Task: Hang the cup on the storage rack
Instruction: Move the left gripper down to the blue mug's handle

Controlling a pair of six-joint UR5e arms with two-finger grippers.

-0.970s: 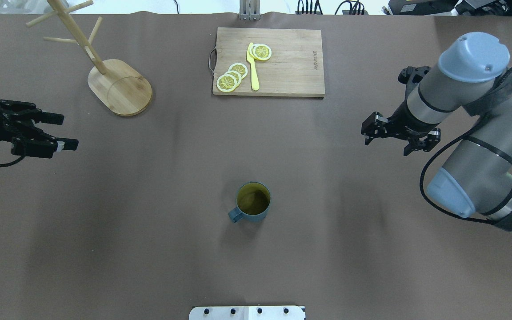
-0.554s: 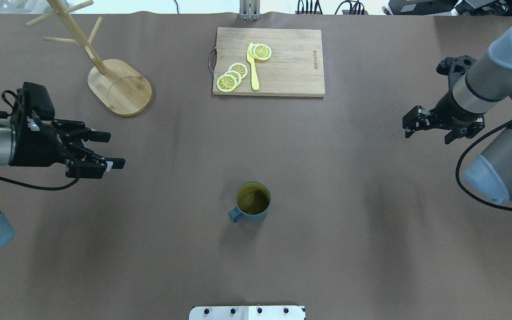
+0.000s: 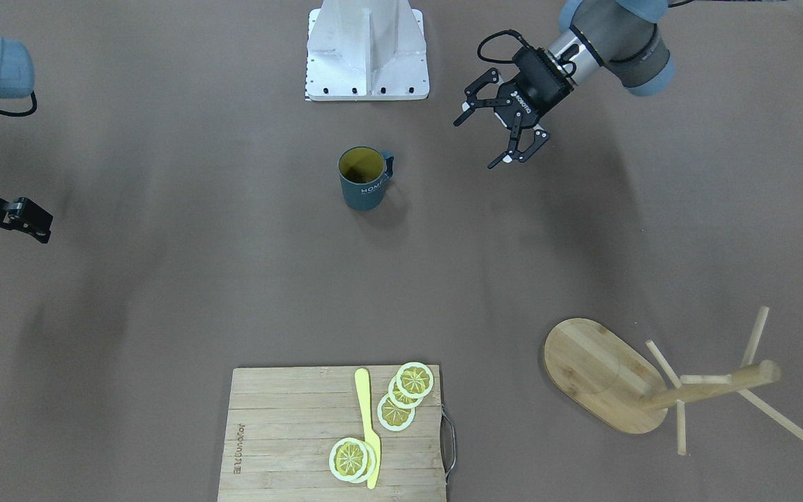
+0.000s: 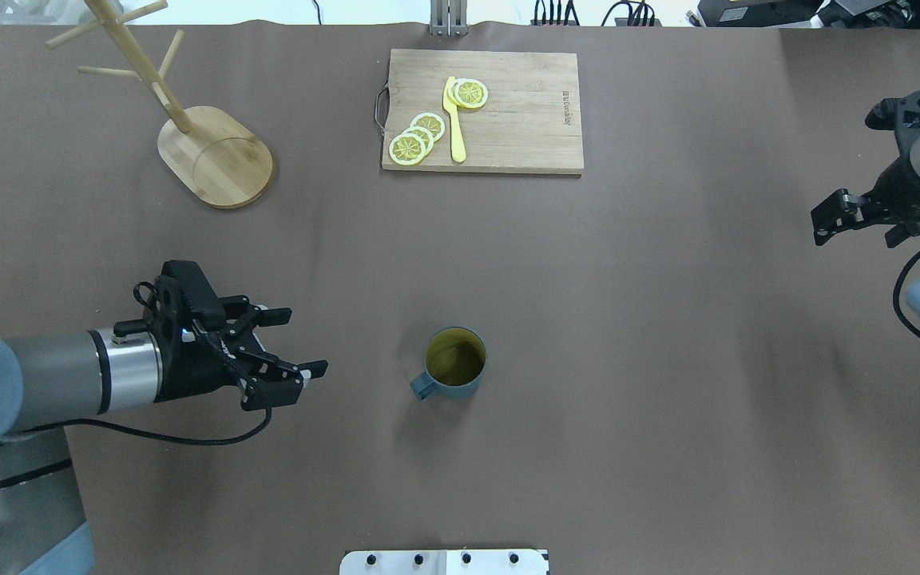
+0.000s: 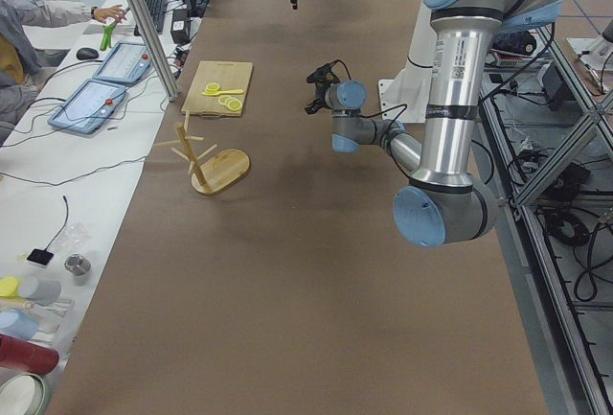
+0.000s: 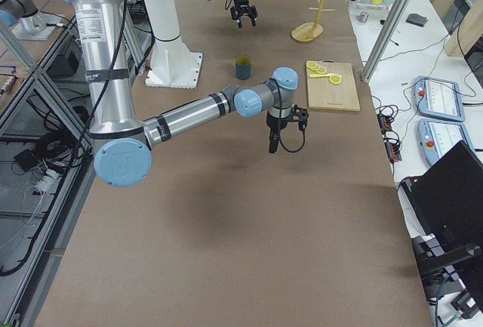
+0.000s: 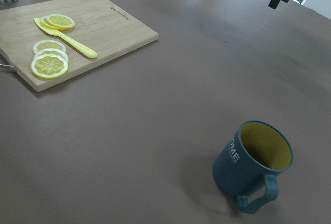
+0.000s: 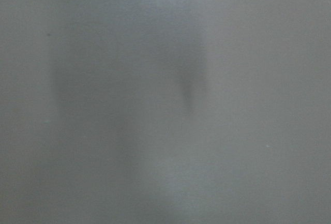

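Left gripper point(image 4: 306, 342): released, its two black fingers spread wide with nothing between them. It hovers above the table point(image 4: 628, 447) at the cup's 9 o'clock in the overhead view, apart from the cup, and its fingertips point towards it.
Mug tree point(image 4: 216, 156): a light bamboo stand at the cup's 10 o'clock, well apart from it. It stands upright on its oval base, and every thin peg on the post is bare.
Cup point(image 4: 455, 363): the dark teal mug stands upright on the table near the middle, mouth up, showing its yellowish inside. The loop handle points to about 8 o'clock in the overhead view. The left wrist camera shows white lettering on the ribbed wall. Nothing touches the cup.
Cutting board point(image 4: 524, 120): a rectangular wooden board lying flat at the cup's 12 o'clock, near the far edge of the table, with a metal handle on its left end.
Lemon slices point(image 4: 416, 137): overlapping slices lie on the left half of the board, and one more pair sits further back beside the knife's tip.
Yellow knife point(image 4: 454, 120): it lies on the board between the two groups of slices.
Right gripper point(image 4: 858, 231): it hangs over the table between the cup's 2 and 3 o'clock, well apart from everything. The overhead view shows its fingers splayed, gripping nothing. Its wrist camera shows only blurred table.
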